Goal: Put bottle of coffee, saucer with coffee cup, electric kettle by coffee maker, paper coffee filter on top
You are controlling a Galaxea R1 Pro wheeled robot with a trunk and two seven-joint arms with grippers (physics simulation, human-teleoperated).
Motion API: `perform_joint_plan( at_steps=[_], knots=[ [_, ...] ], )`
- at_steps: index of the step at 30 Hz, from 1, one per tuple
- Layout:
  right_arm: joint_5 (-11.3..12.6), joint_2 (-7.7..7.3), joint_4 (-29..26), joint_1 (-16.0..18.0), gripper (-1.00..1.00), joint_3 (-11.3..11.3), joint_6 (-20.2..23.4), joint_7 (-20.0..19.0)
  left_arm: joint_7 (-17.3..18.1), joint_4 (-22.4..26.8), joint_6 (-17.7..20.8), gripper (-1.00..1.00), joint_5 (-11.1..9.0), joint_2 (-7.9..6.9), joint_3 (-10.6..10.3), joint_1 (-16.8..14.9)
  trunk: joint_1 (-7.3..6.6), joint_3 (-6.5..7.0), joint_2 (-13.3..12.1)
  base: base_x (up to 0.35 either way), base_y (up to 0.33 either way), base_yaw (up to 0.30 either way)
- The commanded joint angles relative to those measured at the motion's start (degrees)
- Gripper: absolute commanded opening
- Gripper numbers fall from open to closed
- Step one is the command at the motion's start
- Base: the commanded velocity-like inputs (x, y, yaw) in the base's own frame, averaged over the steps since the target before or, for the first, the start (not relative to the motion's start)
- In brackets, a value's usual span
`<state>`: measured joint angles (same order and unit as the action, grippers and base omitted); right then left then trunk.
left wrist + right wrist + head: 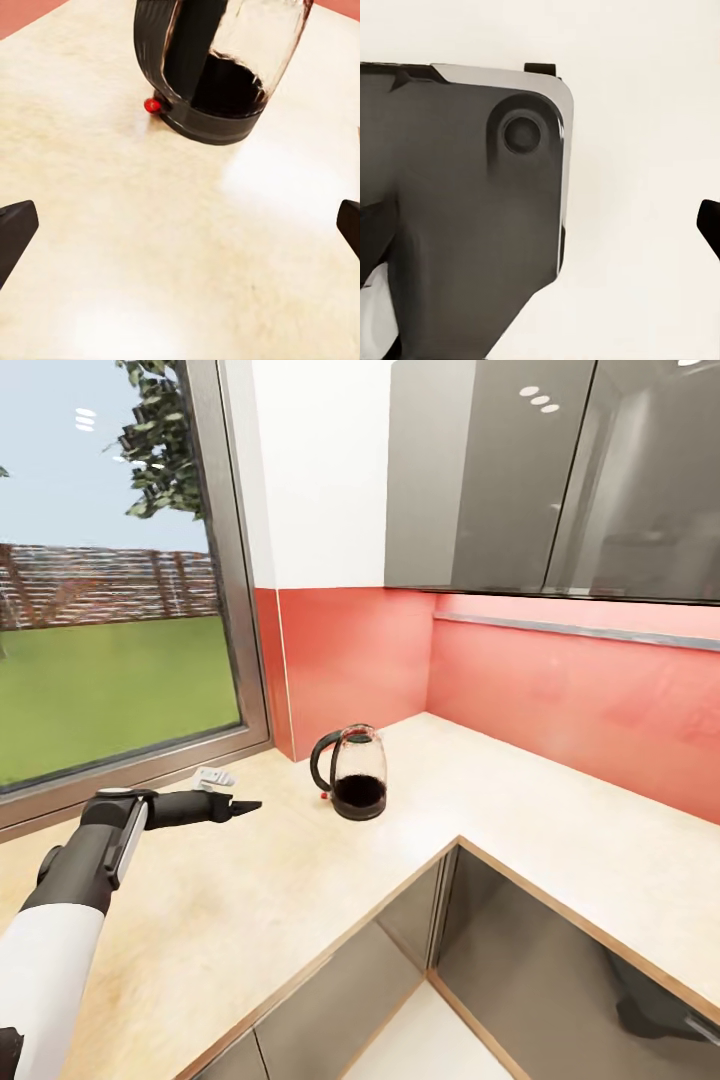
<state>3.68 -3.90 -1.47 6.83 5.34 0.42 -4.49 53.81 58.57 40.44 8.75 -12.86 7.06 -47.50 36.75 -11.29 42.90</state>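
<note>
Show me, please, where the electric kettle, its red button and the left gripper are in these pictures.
electric kettle (358, 775): head view, on its glass body.
red button (152, 105): left wrist view, on the button at the kettle's base.
left gripper (245, 807): head view, at the fingertips.

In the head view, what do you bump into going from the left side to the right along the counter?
Left arm → left gripper → electric kettle → bare countertop under the red wall.
</note>
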Motion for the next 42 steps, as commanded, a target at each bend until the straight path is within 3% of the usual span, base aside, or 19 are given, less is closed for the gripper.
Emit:
perform_joint_plan(
  at_steps=[1, 6, 24, 27, 29, 34, 42],
  knots=[
    [-0.2, 0.00, 0.0, 0.0, 1.00, 0.5, 0.0, -0.2, 0.5, 0.1, 0.3, 1.00, 0.5, 0.05, 0.1, -0.1, 0.01, -0.09, 0.1, 0.049, 0.000, 0.000],
    [-1.8, 0.03, 0.0, 0.0, 1.00, 0.5, -0.2, -0.2, 0.5, 0.1, 0.3, 1.00, 0.5, 0.06, 0.1, 0.0, 0.01, -0.09, 0.1, 0.208, 0.000, 0.000],
    [-1.7, 0.46, -0.1, 0.0, 1.00, 0.3, 0.1, -0.2, 0.5, 0.1, 0.3, 1.00, 0.5, 0.02, 0.0, 0.0, 0.01, -0.09, 0.1, 0.061, 0.000, 0.000],
    [-1.7, 0.47, 0.0, 0.0, 1.00, 0.3, 0.1, -0.2, 1.3, 0.1, -0.1, 1.00, 0.1, 0.10, -1.2, 0.0, 0.01, -0.09, 0.1, 0.000, 0.000, 0.000],
    [-1.7, 0.47, 0.0, 0.0, 1.00, 0.2, 0.1, -0.2, 4.0, 0.1, -0.9, 1.00, 0.1, 0.11, -6.4, 0.1, 0.01, -0.09, 0.1, 0.000, 0.000, 0.000],
    [-1.7, 0.47, 0.0, 0.0, 1.00, 0.2, 0.1, -0.1, 5.5, -0.1, -3.5, 1.00, 0.0, 0.51, -12.3, 0.0, 0.01, -0.09, 0.1, 0.000, 0.000, 0.000],
    [-1.7, 0.47, 0.0, 0.0, 1.00, 0.2, 0.1, -0.1, 5.7, -0.2, -4.5, 1.00, 0.1, 0.57, -13.6, 0.0, 0.01, -0.09, 0.1, 0.000, 0.000, 0.000]
  ],
)
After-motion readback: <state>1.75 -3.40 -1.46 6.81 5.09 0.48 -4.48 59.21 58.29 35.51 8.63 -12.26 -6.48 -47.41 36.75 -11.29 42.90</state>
